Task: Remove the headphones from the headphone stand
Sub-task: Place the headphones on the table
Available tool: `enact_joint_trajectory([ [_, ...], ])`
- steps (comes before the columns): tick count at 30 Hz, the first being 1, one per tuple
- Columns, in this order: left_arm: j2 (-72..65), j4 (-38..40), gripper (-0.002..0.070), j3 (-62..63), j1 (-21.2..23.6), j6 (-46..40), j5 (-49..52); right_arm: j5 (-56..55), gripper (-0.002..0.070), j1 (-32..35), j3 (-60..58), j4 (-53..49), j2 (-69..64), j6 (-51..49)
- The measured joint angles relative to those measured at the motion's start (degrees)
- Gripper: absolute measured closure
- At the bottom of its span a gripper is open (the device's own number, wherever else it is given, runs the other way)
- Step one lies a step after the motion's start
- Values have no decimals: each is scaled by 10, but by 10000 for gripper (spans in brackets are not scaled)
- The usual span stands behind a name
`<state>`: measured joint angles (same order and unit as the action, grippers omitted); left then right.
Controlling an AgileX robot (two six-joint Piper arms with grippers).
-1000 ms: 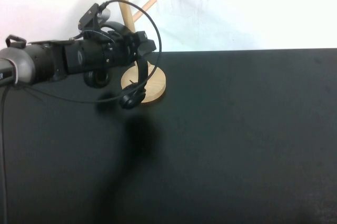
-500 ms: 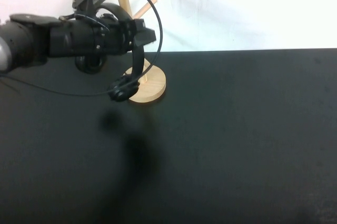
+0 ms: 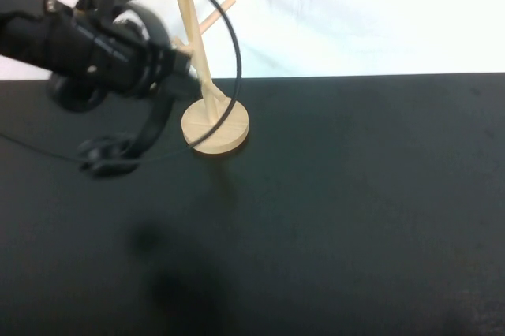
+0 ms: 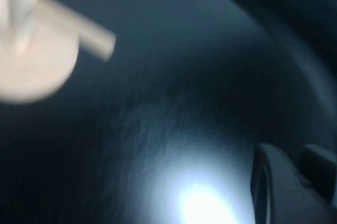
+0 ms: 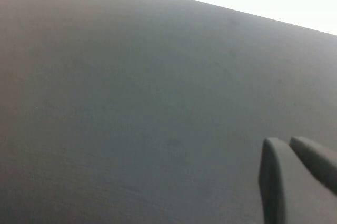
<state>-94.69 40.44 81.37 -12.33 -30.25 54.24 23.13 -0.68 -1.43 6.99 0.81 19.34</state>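
Observation:
The black headphones (image 3: 155, 119) hang from my left gripper (image 3: 167, 64), left of the wooden headphone stand (image 3: 215, 126) and clear of its pegs. One earcup (image 3: 106, 154) dangles low over the table; the other (image 3: 75, 93) sits under the arm. The left gripper is shut on the headband, up beside the stand's post. The arm's thin black cable (image 3: 236, 52) loops in front of the post. The left wrist view shows the stand's base (image 4: 31, 71), blurred. My right gripper (image 5: 287, 142) is shut and empty over the bare table, seen only in the right wrist view.
The black table (image 3: 355, 210) stretches to the right and front of the stand. A white wall (image 3: 355, 13) stands behind the table's far edge.
My left arm has swung left and up with the headphones. The headphones have come away from the stand's post, and the lower earcup has moved left from in front of the base.

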Motion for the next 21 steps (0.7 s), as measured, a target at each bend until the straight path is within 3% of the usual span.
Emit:
enact_joint_trajectory([
  [4, 19, -98, 622, 0, -9, 70, 70, 0, 684, 0, 0, 0, 0, 0],
  [9, 17, -206, 622, -8, -69, 142, 110, 0, 684, 0, 0, 0, 0, 0],
  [15, -14, -261, 622, -68, -148, 177, 37, 0, 684, 0, 0, 0, 0, 0],
  [21, -83, -280, 622, -85, -153, 184, -32, 0, 684, 0, 0, 0, 0, 0],
])
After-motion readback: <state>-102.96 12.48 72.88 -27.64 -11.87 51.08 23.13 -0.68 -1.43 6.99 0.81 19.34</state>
